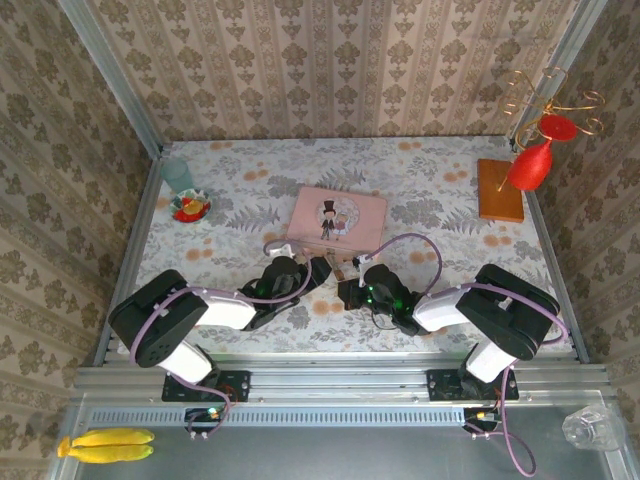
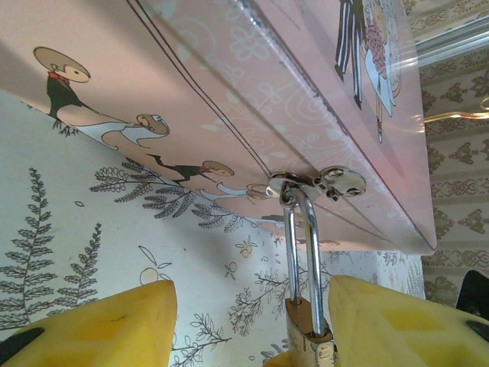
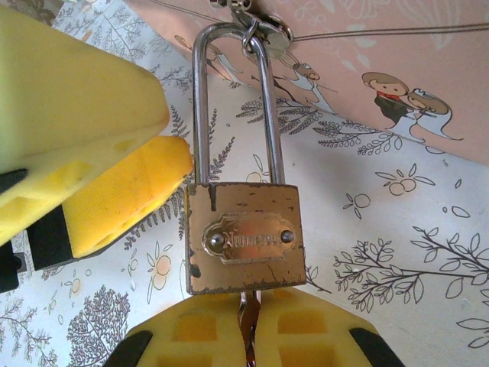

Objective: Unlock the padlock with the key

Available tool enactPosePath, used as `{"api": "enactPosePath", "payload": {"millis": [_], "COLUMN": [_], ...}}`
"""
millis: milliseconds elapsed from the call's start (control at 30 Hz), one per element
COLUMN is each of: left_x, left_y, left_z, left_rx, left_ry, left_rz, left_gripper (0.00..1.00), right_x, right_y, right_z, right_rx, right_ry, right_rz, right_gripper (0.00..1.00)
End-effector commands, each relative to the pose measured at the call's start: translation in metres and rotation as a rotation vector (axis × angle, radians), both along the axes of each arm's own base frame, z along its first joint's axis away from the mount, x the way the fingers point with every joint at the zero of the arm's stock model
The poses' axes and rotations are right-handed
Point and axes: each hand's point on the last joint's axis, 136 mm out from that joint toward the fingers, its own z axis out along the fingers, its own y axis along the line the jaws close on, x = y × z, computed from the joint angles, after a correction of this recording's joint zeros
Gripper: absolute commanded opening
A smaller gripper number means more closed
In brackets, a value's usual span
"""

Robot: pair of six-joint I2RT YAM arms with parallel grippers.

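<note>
The right gripper [image 3: 248, 340] is clamping its yellow pads [image 3: 313, 332] tightly on the key [image 3: 247, 315], whose silver blade is sitting in the underside of the padlock [image 3: 244, 237]. The left gripper [image 2: 250, 306] is holding its jaws spread wide. One pad [image 2: 397, 321] is resting against the side of the brass body, and the other is standing apart from it, with bare cloth showing in the gap.

The padlock is hanging from the near side wall of the pink tin [image 1: 337, 215]. Its thin silver shackle [image 3: 200, 107] is threading through the small metal hasp [image 2: 336, 182] on that wall, and both shackle legs are entering the body. The body is lying just off the tin's near side, between the two grippers, over the flowered tablecloth [image 1: 450, 215].

In the top view, both arms are reaching in toward the tin's near edge. A glass tumbler [image 1: 178, 174] and a small dish [image 1: 190, 207] are sitting well to the left of the tin. A wooden block [image 1: 500, 190] is sitting well apart from it on the right.
</note>
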Motion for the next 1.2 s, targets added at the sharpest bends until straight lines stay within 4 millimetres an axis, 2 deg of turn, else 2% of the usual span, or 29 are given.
{"api": "enactPosePath", "payload": {"millis": [0, 167, 300, 400, 467, 600, 700, 767, 900, 1167], "left_x": [0.003, -0.001, -0.004, -0.006, -0.008, -0.01, -0.009, -0.009, -0.008, -0.008], "left_y": [-0.011, -0.031, -0.038, -0.038, -0.035, -0.013, -0.005, -0.006, -0.011, -0.011], "left_z": [0.011, 0.013, 0.006, 0.001, -0.007, -0.032, -0.037, -0.04, -0.044, -0.041], "left_rx": [-0.019, -0.038, -0.037, -0.032, -0.003, 0.039, 0.005, -0.006, -0.067, -0.068], "left_ry": [-0.029, -0.03, -0.012, -0.002, 0.019, 0.069, 0.06, 0.062, 0.066, 0.055], "left_rz": [-0.036, -0.089, -0.111, -0.118, -0.118, -0.058, -0.041, -0.047, -0.053, -0.061], "left_gripper": [0.56, 0.56, 0.5, 0.41, 0.34, 0.21, 0.14, 0.12, 0.1, 0.1], "right_x": [0.011, 0.011, 0.013, 0.015, 0.015, 0.02, 0.025, 0.027, 0.021, 0.028], "right_y": [0.001, 0.007, 0.011, 0.014, 0.016, 0.007, -0.002, -0.001, 0.015, -0.004], "right_z": [0.005, 0.004, 0.008, 0.013, 0.014, 0.014, 0.012, 0.012, 0.015, 0.013], "right_rx": [0.008, 0.005, 0.014, 0.043, 0.065, 0.1, 0.161, 0.217, 0.317, 0.372], "right_ry": [-0.013, -0.001, -0.01, -0.008, -0.002, 0.019, 0.048, 0.08, 0.155, 0.154], "right_rz": [-0.036, -0.019, -0.012, -0.012, -0.014, -0.046, -0.076, -0.073, -0.017, -0.097], "right_gripper": [0.0, 0.0, 0.0, 0.0, 0.0, 0.0, 0.0, 0.0, 0.0, 0.0]}}
